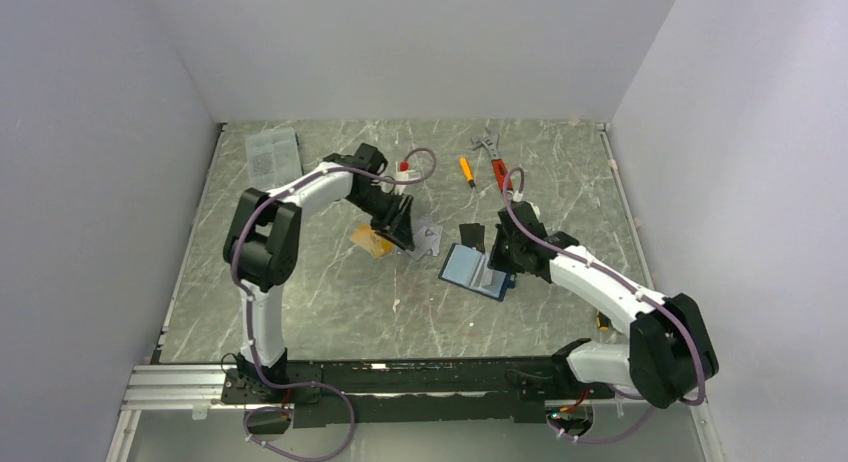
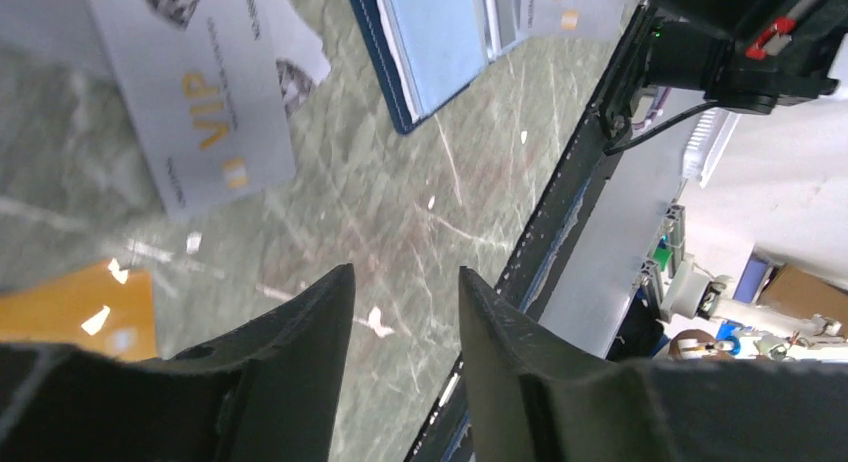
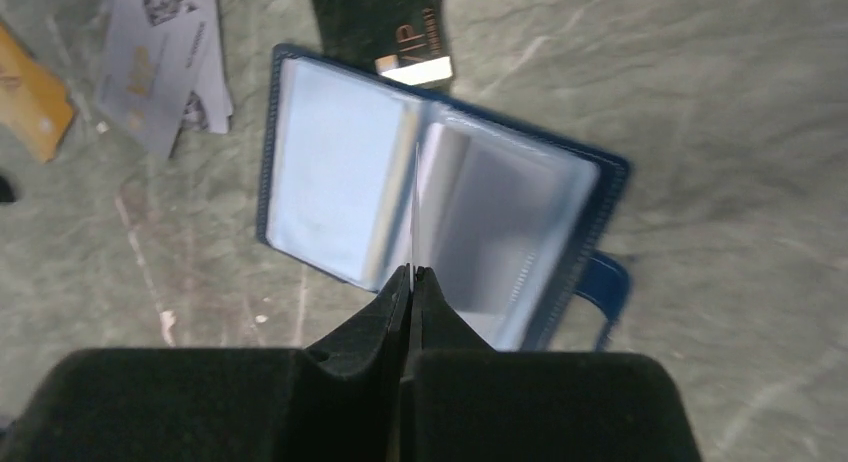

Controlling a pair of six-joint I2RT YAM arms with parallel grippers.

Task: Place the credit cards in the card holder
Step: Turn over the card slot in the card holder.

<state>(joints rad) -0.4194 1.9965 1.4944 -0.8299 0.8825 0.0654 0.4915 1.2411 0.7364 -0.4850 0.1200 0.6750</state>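
The card holder (image 1: pixel 470 270) lies open mid-table, navy outside, light blue inside (image 3: pixel 330 182), snap tab (image 3: pixel 605 282) to the right. My right gripper (image 3: pixel 412 272) is shut on a thin silvery-white credit card seen edge-on, standing over the holder's fold; the card's VIP face (image 2: pixel 568 4) shows in the left wrist view. My left gripper (image 2: pixel 405 272) hangs open and empty just above the table, between an orange card (image 2: pixel 70 312) and two overlapping silver VIP cards (image 2: pixel 200 92). A black card (image 3: pixel 385 22) lies by the holder's far edge.
A clear compartment box (image 1: pixel 272 154) sits at the back left. A red-handled wrench (image 1: pixel 487 144) and an orange-handled screwdriver (image 1: pixel 466 170) lie at the back. White walls close three sides. A black rail (image 1: pixel 420 377) runs along the near edge.
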